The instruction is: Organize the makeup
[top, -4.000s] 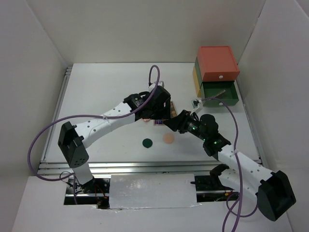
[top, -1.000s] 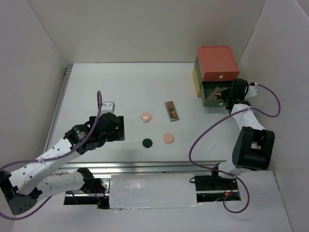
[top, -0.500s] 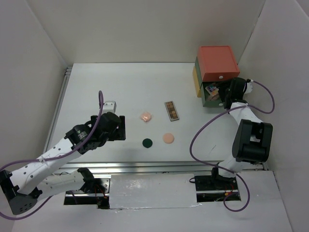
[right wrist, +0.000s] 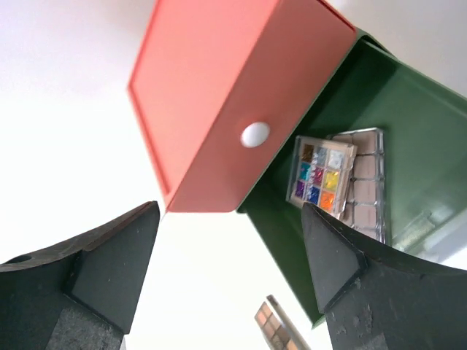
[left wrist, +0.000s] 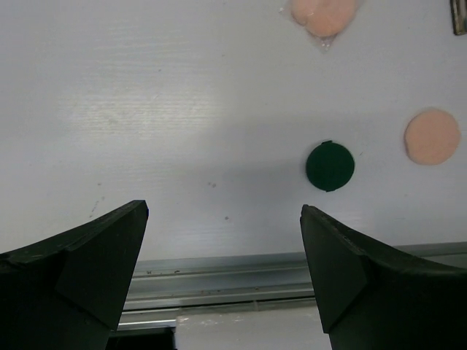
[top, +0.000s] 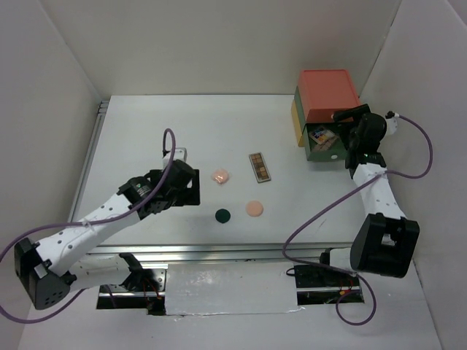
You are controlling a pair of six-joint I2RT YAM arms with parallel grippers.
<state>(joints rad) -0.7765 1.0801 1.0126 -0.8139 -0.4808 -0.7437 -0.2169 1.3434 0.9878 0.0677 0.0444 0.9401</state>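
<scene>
Since half a second ago the left arm has swung up and to the right, bringing the left gripper (left wrist: 224, 211) nearer the middle of the white tabletop (top: 160, 131). The right wrist has shifted slightly to the right of the drawers. The makeup lies as it did.

The left gripper's jaws are spread wide with nothing between them. Just right of it lie a pink scalloped compact (top: 220, 176), cut off by the top edge in the left wrist view, and below that a dark-green round compact (top: 223, 215). A peach round compact (top: 254, 208) sits near, to the right. Above it lies a long brownish eyeshadow palette (top: 260, 166), only its corner showing in the left wrist view.

At upper right stands the stacked drawer box (top: 330, 95), its red top closed and its green drawer (right wrist: 379, 102) pulled open. Inside, a square multicolour palette (right wrist: 319, 177) lies tilted on a pale long palette (right wrist: 363, 186), partly hiding it. The yellow layer is barely visible. The right gripper (right wrist: 230, 211) hangs before the drawers, jaws apart and empty.
</scene>
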